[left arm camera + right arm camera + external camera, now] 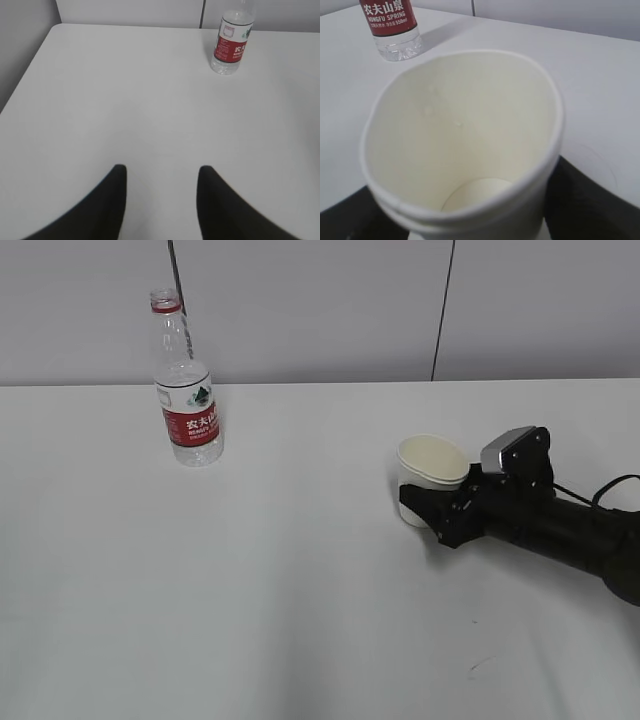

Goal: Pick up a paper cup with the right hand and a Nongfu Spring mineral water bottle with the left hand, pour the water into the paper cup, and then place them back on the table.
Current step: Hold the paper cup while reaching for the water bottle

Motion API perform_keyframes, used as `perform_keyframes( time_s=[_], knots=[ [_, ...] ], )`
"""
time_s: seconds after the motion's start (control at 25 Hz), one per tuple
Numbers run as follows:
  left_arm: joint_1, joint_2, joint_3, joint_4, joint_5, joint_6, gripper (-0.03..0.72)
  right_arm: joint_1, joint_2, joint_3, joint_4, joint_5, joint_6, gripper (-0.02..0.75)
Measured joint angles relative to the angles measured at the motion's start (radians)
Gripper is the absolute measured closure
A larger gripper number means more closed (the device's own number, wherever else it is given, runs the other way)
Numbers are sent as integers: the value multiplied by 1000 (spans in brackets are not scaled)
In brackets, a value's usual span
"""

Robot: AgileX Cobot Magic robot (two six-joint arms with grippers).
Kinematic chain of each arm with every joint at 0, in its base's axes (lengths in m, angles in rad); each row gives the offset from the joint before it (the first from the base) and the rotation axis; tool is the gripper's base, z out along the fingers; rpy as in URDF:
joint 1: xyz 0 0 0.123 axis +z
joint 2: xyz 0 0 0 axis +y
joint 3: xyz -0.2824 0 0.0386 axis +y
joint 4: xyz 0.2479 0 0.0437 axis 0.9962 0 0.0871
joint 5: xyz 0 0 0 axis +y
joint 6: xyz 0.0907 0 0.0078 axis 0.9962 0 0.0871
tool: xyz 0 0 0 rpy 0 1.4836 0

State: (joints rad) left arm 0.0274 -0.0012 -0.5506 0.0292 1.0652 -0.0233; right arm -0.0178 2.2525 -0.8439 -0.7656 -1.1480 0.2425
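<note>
The right hand is seen low over the table at the right of the exterior view, its black fingers clamped around the lower body of the paper cup. The cup is held upright with a slight lean, its rolled rim pressed into an oval by the grip, and a silver-grey box is carried on the wrist just behind it. In the right wrist view the cup fills most of the picture — a cream interior is shown, with the round bottom visible and a few tiny droplets on the inner wall, while the dark fingers are glimpsed at both lower corners. The left hand is seen only in its own wrist view: two black fingertips are spread apart above bare table, with nothing held between them. The Nongfu Spring mineral water bottle is stood upright near the far edge of the table, at the left of the exterior view and well apart from the cup. Its red-and-white label is turned toward the camera, and a red ring is seen at the neck; whether a cap is fitted cannot be told. A faint scuff mark is visible on the table near the front right.
</note>
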Motion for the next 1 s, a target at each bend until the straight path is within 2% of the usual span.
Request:
perform_keyframes(
  time_s=[0.08, 0.28, 0.36, 0.8, 0.88, 1.0],
  knots=[
    [0, 32, -16, -2, -60, 0, 372, 0, -10, 0, -4, 0, 0, 219],
    [0, 171, -25, 2, -329, 23, 185, 0, -19, 0, -21, 0, 0, 219],
    [0, 259, -25, 2, -426, 23, 143, 0, -19, 0, -28, 0, 0, 219],
    [-3, 793, -25, -41, -961, 23, 120, 0, -19, -9, -32, 0, 0, 219],
    [-20, 898, -25, -51, -1043, 23, 120, 4, -19, -30, -32, 0, 9, 219],
    [-87, 1046, -25, -51, -1184, 23, 120, 26, -19, -73, -32, 0, 30, 220]
  ],
)
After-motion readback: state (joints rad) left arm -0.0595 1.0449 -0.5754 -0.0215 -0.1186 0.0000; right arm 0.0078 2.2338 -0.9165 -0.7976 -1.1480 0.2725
